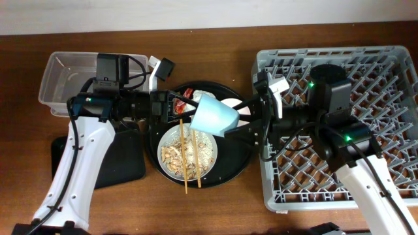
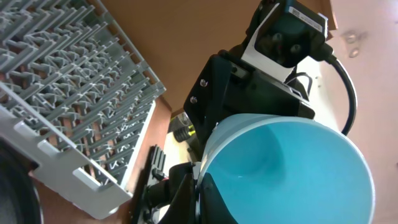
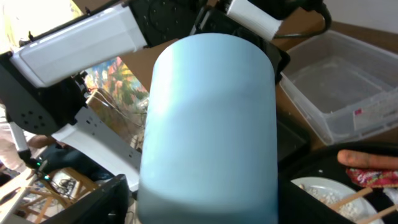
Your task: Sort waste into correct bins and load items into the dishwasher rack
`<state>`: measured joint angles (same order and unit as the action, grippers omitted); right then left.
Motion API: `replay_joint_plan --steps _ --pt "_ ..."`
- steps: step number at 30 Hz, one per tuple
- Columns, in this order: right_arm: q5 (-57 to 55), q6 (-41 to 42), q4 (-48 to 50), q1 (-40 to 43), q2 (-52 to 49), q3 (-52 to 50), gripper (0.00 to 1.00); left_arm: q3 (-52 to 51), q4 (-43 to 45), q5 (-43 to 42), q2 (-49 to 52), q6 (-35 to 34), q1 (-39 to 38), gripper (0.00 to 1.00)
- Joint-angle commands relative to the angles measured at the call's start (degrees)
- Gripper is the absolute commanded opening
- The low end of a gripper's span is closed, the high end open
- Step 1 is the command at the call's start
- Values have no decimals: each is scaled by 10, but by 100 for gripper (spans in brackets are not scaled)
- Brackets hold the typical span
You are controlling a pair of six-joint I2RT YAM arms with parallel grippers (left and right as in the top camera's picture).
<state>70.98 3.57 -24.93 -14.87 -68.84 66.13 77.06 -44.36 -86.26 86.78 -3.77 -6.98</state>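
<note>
The light-blue cup (image 1: 212, 117) hangs tilted above the large round black tray (image 1: 232, 171), between both arms. My left gripper (image 1: 189, 112) is shut on its rim, one finger inside and one outside (image 2: 202, 186). My right gripper (image 1: 230, 123) is closing around the cup's base (image 3: 199, 186). The plate (image 1: 171, 145) below holds beige food scraps and chopsticks (image 1: 196, 156). The red wrapper (image 1: 186, 94) lies at the tray's far side, and it also shows in the right wrist view (image 3: 373, 178) next to an orange stick (image 3: 367, 158). The white bowl (image 1: 236, 104) is partly hidden.
The clear tub (image 1: 62, 78) stands at the back left, with the shallow black tray (image 1: 127, 163) in front of it. The grey dishwasher rack (image 1: 372, 72) fills the right side and shows in the left wrist view (image 2: 74, 81). My arms meet over the round tray.
</note>
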Motion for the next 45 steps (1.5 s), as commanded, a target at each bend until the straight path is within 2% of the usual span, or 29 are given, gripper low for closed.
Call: replay_joint_plan --steps 1,3,4,6,7,8,9,10,13,16,25,30,34,45 --pt "5 -1 14 -13 2 9 70 9 2 -11 -3 -1 1 1" --pt "5 -1 14 -13 2 10 66 9 1 -11 -3 -1 1 1" --pt "3 -1 14 -13 2 9 59 9 2 -10 -3 -1 1 1" --pt "-4 -1 14 -12 2 10 57 9 2 -10 -3 -1 1 3" --pt "-19 -1 14 -12 2 9 57 9 2 -10 -3 -1 1 20" --pt "-32 -1 13 -12 2 9 57 9 2 -10 -3 -1 1 43" --pt "-53 2 11 -12 2 9 56 9 2 -10 -3 -1 1 79" --pt "-83 3 2 -11 3 10 55 9 2 -10 -3 -1 1 99" --pt "-197 3 -50 12 14 10 54 9 15 -2 -3 -1 5 99" --pt "-238 3 -98 59 32 10 52 9 16 42 -3 -1 17 99" --pt "-420 3 -324 319 78 10 51 9 15 124 -3 -1 34 99" --pt "-571 80 -384 430 53 10 50 9 14 156 -3 -1 34 99" --pt "-641 122 -399 454 24 10 50 9 7 156 -3 -1 34 99" --pt "-668 146 -382 453 -72 10 51 9 -7 156 -3 -1 34 99"
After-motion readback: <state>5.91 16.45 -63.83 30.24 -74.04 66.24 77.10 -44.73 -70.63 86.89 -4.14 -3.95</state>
